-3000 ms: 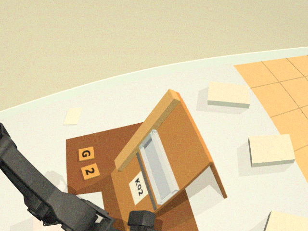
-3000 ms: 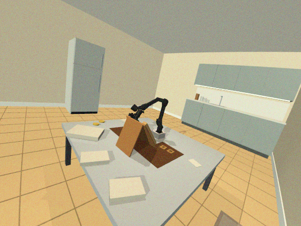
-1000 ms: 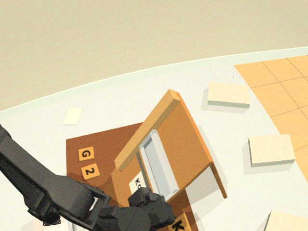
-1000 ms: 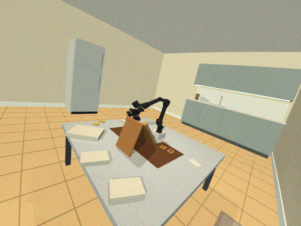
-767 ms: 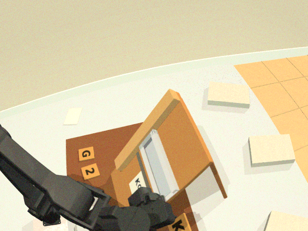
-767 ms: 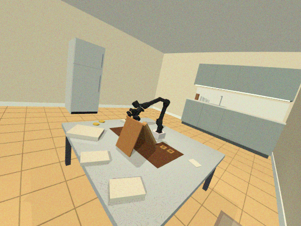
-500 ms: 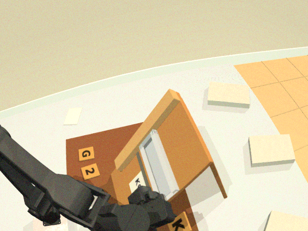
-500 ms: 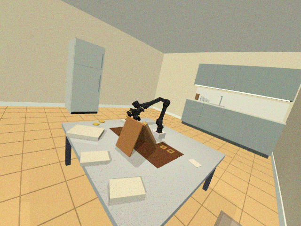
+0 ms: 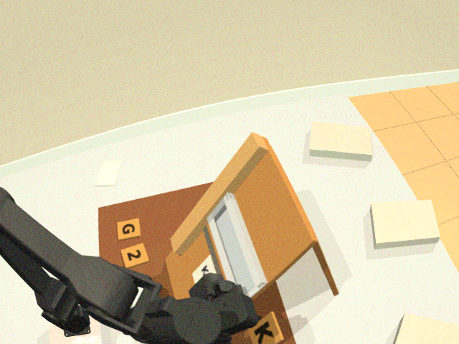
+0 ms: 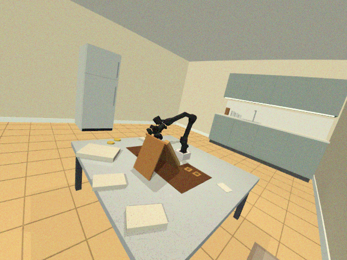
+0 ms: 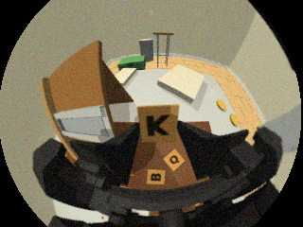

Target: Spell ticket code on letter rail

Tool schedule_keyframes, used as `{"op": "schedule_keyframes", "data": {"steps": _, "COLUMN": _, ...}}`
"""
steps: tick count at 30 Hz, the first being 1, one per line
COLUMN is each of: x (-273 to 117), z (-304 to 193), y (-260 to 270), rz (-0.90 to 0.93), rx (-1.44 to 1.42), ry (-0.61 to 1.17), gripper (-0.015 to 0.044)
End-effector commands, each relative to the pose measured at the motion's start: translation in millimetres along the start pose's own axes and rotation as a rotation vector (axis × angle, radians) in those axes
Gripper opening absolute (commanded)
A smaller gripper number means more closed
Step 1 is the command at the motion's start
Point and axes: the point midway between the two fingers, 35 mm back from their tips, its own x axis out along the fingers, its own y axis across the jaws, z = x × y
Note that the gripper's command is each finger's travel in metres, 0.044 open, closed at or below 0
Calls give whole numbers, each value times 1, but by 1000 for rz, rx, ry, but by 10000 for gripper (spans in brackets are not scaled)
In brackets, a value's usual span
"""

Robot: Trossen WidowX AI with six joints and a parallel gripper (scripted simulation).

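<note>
My gripper (image 11: 158, 127) is shut on the K tile (image 11: 152, 133) (image 9: 267, 328), held upright to the camera and raised beside the board's lower right end. The sloped board (image 9: 274, 207) (image 10: 149, 156) (image 11: 76, 90) carries a pale letter rail (image 9: 246, 244) (image 11: 108, 124); no tile shows in its visible part. The ticket (image 9: 200, 271) on the board is mostly hidden by the arm; only part of a letter shows. The G tile (image 9: 123, 233) and 2 tile (image 9: 138, 260) lie at the mat's left. The Q tile (image 11: 174, 160) and B tile (image 11: 155, 177) lie on the mat below the gripper.
The brown mat (image 9: 155, 201) (image 10: 182, 186) lies under the board. Cream blocks (image 9: 341, 138) (image 9: 404, 221) (image 11: 182, 81) stand along the table beyond the board. A white card (image 9: 108, 173) (image 10: 224, 187) lies near the mat. Two yellow discs (image 10: 110, 142) (image 10: 117, 139) lie near the table edge.
</note>
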Motion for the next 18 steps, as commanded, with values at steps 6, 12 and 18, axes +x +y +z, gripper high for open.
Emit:
{"op": "schedule_keyframes", "data": {"steps": 6, "x": -1, "z": -2, "y": 6, "rz": 0, "rx": 3, "ry": 1, "gripper": 0}}
{"op": "schedule_keyframes", "data": {"steps": 12, "x": -1, "z": -1, "y": 9, "rz": 0, "rx": 3, "ry": 1, "gripper": 0}}
{"op": "schedule_keyframes", "data": {"steps": 18, "x": -1, "z": -1, "y": 12, "rz": 0, "rx": 3, "ry": 1, "gripper": 0}}
